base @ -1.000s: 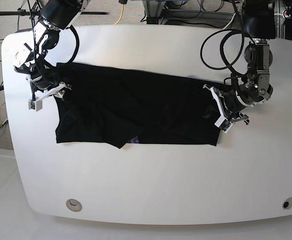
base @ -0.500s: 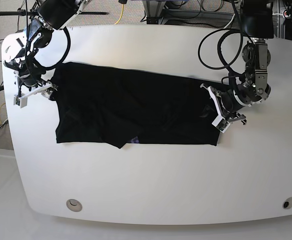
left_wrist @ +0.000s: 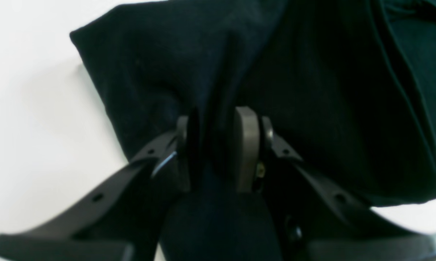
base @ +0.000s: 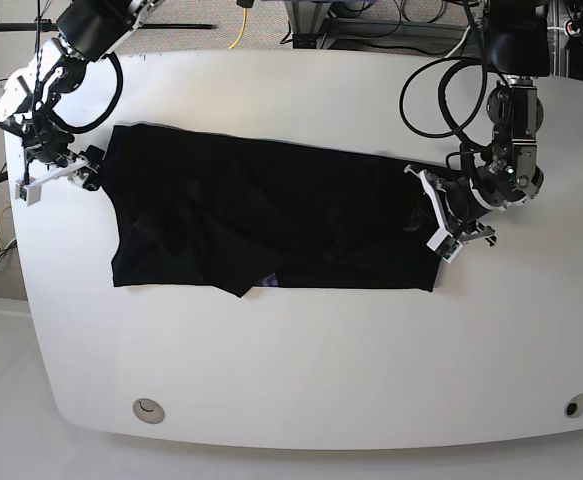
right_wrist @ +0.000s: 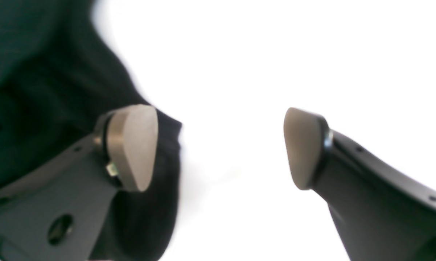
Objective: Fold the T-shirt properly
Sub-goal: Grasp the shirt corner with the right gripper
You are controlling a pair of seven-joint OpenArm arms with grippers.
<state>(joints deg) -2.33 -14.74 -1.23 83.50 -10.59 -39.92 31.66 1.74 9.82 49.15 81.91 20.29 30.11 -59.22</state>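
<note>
White surface [base: 301,370] is covered midway by a black T-shirt [base: 261,210], likely soft, limp and best pinched at its folded edges, overhung by a partly parted left claw [left_wrist: 212,148], its grip unclear, and flanked by a wide-open, empty right claw [right_wrist: 219,148].

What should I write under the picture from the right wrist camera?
Wide-open grey right gripper at the edge of a dark, soft cloth T-shirt.
</note>
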